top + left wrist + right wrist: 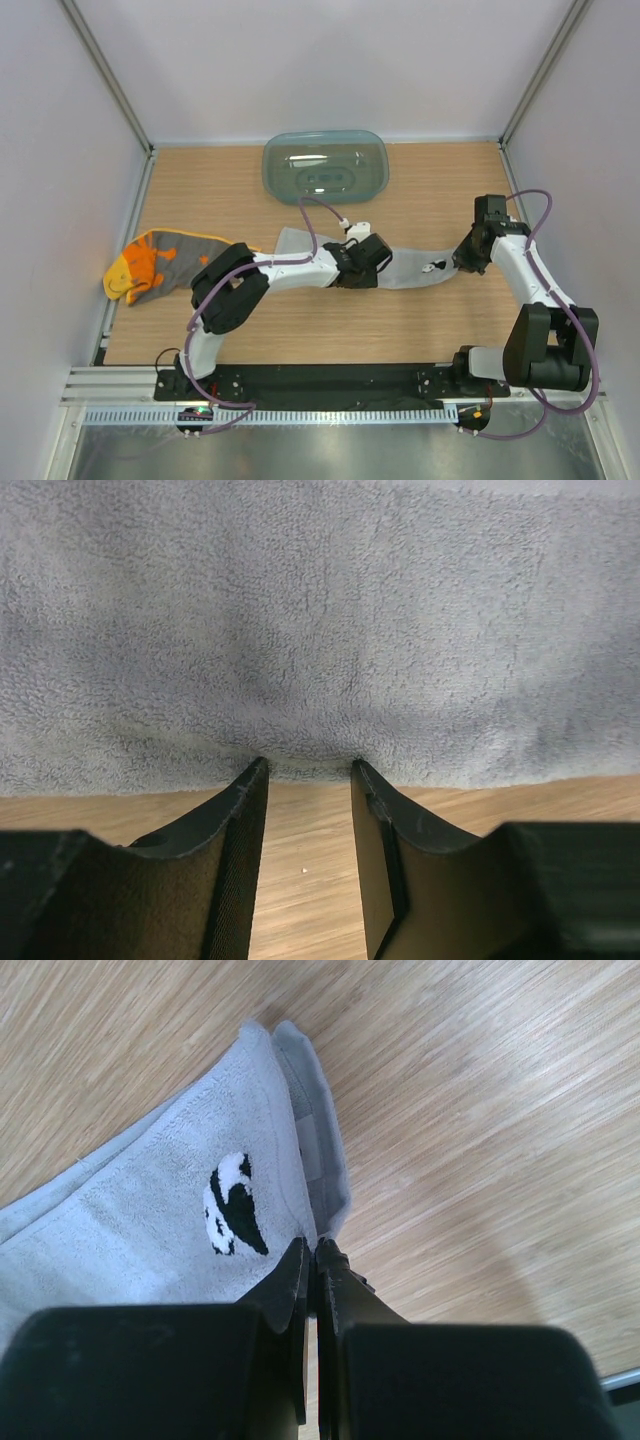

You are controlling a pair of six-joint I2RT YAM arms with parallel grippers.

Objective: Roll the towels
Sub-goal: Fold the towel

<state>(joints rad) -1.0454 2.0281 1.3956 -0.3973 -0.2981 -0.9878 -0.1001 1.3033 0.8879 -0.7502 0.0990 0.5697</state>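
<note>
Pressed-together right jaws pinch the grey towel at its hem, while spread left jaws touch its near edge.

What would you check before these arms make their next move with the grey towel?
1. Right tool gripping the grey towel: ok, shut on its end beside the panda mark.
2. Left tool gripping the same towel: not ok, jaws apart at its near edge, bare table between them.
3. Towel laid out as a long strip: ok, though the left arm hides its middle.
4. Roll started: not ok, no rolled part visible.
5. Yellow-orange towel out of the way: ok, bunched at the table's left side.
6. Teal tray clear: ok, at the far edge, apart from the grey towel.
</note>
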